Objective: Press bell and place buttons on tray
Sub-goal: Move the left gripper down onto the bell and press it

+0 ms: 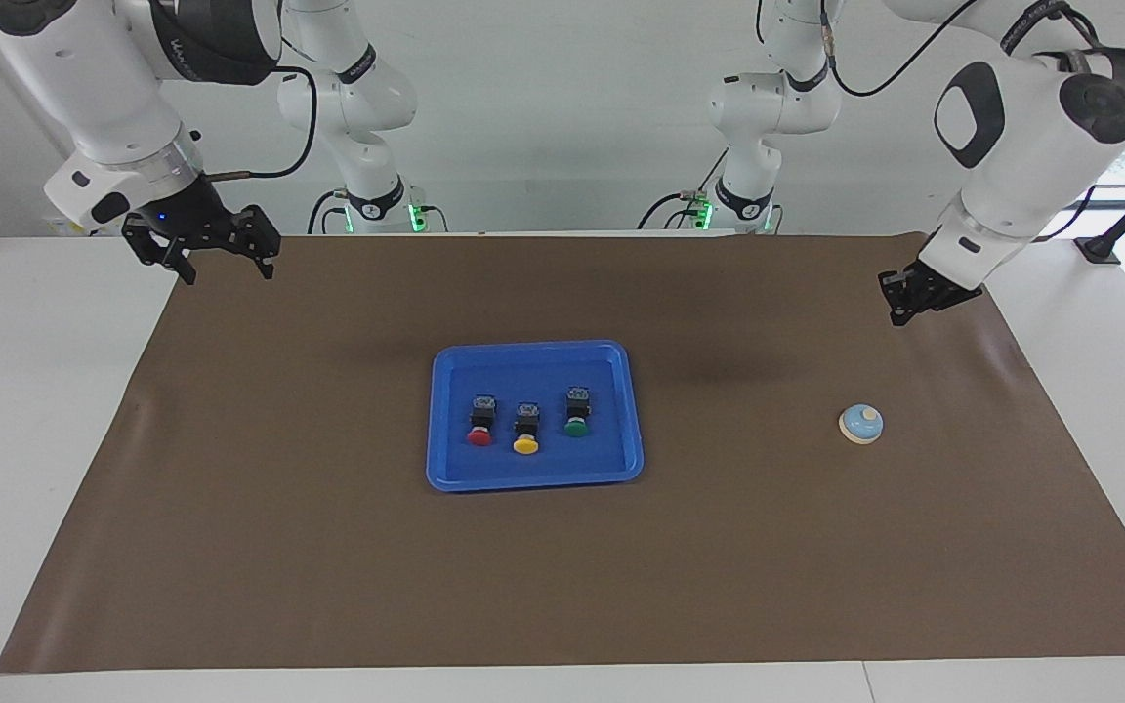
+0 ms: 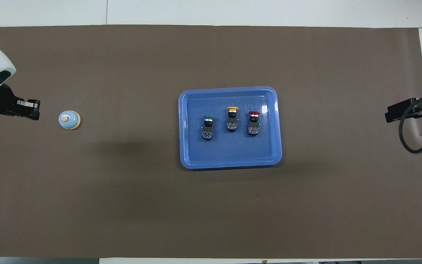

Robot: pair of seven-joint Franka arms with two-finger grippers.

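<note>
The tray [image 1: 535,475] with three buttons [image 1: 525,429] sits mid-mat, with bare mat [image 1: 328,576] all around. The left gripper [image 1: 899,314], jaws closed on nothing, hangs above the mat near the bell [image 1: 860,424]. The right gripper [image 1: 221,268], jaws open, waits over the mat's edge.

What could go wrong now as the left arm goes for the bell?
The bell is small and loose on the mat; an off-centre push from the shut left claw might slide or tip it. The buttons lie loose in the tray; bumping it could scatter them.
</note>
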